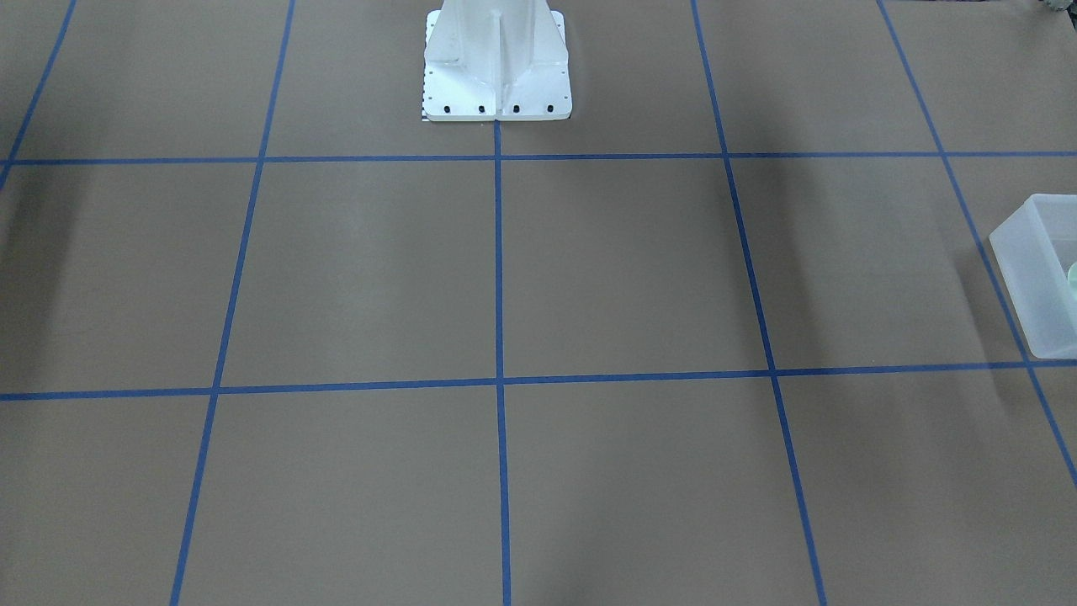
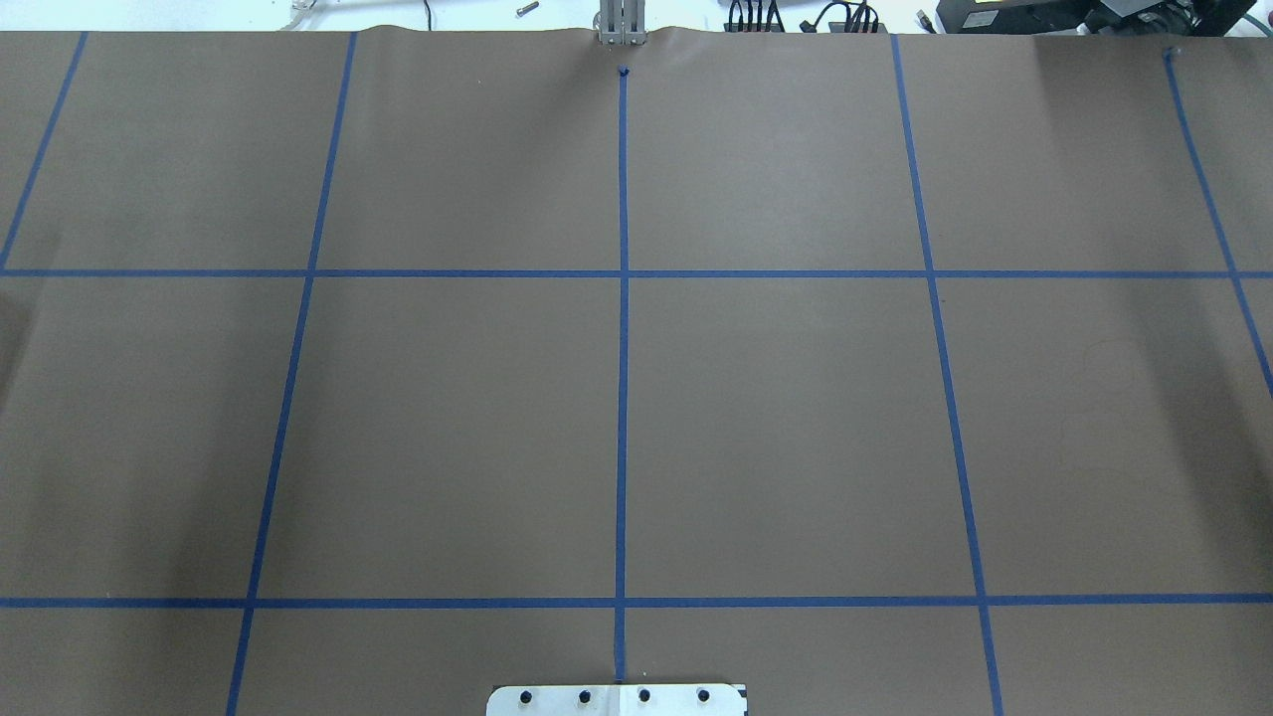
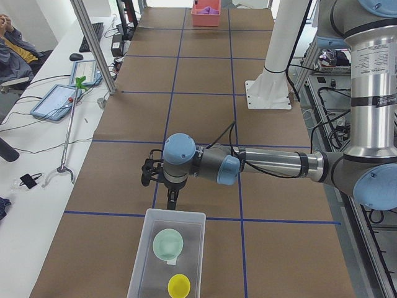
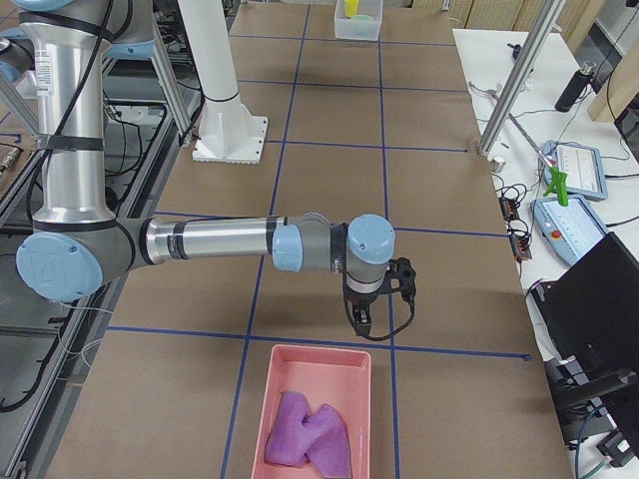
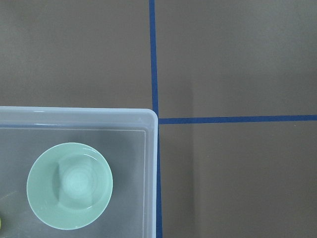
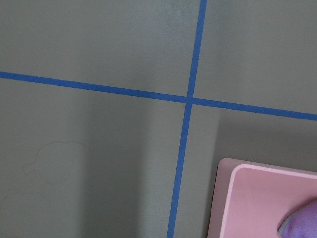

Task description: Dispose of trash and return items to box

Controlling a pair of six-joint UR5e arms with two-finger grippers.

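Observation:
The translucent box point(image 3: 175, 213) stands at the table's left end and holds the mint-green bowl point(image 3: 168, 243) and the yellow cup point(image 3: 179, 285). My left gripper point(image 3: 172, 202) hangs just beyond the box's far rim, apart from both items; I cannot tell whether it is open or shut. The left wrist view looks down on the box's corner point(image 5: 74, 113), the bowl point(image 5: 69, 184) and a sliver of the cup point(image 5: 1, 223). My right gripper point(image 4: 363, 321) hangs near the pink bin point(image 4: 290, 351); its state cannot be told either. The front-facing view shows the box point(image 1: 1022, 278) at its right edge.
The pink bin holds a crumpled purple sheet point(image 4: 308, 439), which also shows in the right wrist view point(image 6: 302, 220). The white robot base point(image 1: 496, 67) stands at the table's middle edge. Brown paper with blue tape lines covers the table. An operator's desk with tablets runs along one side.

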